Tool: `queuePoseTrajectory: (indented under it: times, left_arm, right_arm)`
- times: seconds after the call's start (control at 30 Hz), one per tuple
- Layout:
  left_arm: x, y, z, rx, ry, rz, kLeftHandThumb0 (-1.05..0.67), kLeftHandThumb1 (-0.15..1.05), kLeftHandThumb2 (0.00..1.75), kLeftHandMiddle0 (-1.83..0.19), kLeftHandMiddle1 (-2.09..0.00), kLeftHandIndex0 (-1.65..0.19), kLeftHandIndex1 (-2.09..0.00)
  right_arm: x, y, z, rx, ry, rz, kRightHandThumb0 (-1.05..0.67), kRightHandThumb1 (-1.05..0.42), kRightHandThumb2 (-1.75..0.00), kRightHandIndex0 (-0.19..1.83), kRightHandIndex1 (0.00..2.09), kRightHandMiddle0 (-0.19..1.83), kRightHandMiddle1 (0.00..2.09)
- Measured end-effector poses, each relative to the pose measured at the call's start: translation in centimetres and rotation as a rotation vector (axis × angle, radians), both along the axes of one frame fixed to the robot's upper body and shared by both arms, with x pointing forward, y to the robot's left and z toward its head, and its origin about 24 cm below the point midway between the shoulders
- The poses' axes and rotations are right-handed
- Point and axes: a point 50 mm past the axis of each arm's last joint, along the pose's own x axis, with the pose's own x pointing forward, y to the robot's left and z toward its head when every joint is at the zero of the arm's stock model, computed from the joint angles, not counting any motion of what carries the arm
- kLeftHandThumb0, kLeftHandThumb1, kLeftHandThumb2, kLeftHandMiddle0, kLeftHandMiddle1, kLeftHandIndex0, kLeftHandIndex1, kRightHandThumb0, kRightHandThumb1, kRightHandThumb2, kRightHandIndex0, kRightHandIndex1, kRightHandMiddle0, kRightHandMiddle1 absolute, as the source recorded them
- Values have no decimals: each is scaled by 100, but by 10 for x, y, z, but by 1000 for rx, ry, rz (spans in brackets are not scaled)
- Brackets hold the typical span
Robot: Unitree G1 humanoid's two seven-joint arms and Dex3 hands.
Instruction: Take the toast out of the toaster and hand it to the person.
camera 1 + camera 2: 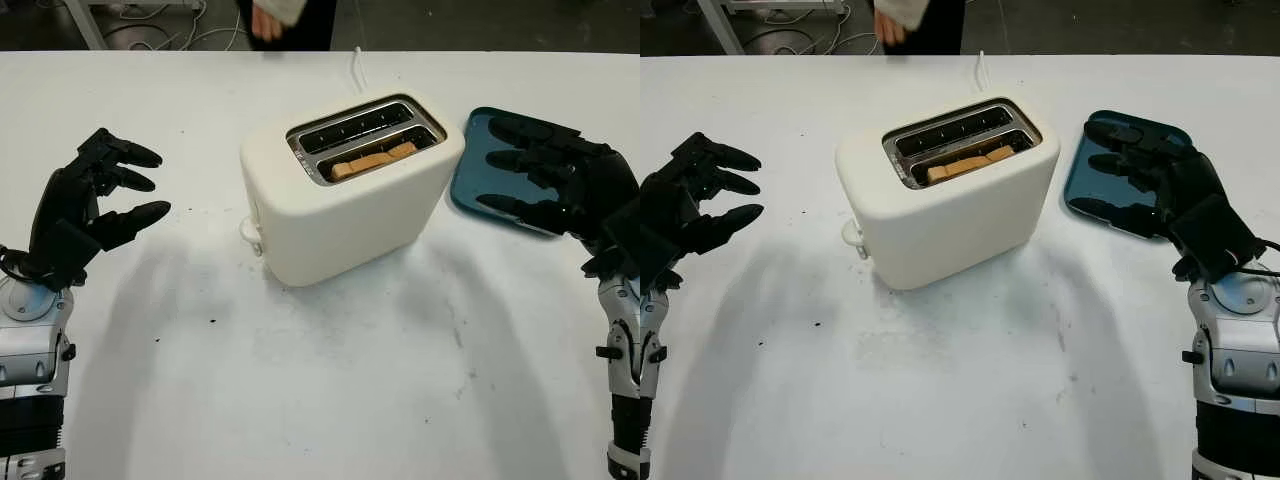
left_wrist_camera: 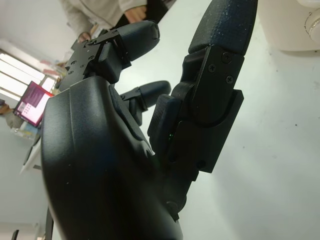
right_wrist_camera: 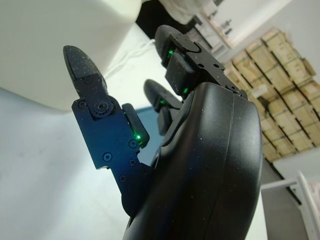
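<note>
A cream two-slot toaster (image 1: 345,200) stands in the middle of the white table. A slice of brown toast (image 1: 372,159) sits low in its nearer slot; the far slot is dark. My left hand (image 1: 110,190) hovers open to the left of the toaster, well apart from it. My right hand (image 1: 525,175) is open to the right of the toaster, over the near part of a dark teal plate (image 1: 475,150). A person's hand (image 1: 265,22) shows at the table's far edge.
The toaster's white cord (image 1: 357,68) runs toward the far edge. Its lever knob (image 1: 248,231) sticks out on the left end. Bare white table (image 1: 330,370) spreads in front of the toaster. Cables lie on the floor beyond the table.
</note>
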Motion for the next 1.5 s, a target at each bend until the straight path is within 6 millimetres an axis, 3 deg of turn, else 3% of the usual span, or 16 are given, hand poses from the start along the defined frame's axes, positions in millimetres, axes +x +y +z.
queuePoseTrajectory:
  times: [0.83,1.07,1.5]
  left_arm:
    - [1,-1,-2,-38,-20,7,-105,92,6,-18,-150,-23,-131]
    - [4,0,-1,-41,-28,23,-105,92,7,-20,-151,-25,-133]
    - [12,1,6,38,-40,25,-105,92,8,-19,-157,-21,-142]
  right_arm:
    - [0,0,2,-4,-16,-8,-49,-70,0,33,70,65,1]
    - [12,1,18,-43,-45,-3,-53,-69,0,34,70,66,1]
    - [16,0,16,-58,-29,-3,-58,-69,0,37,70,67,2]
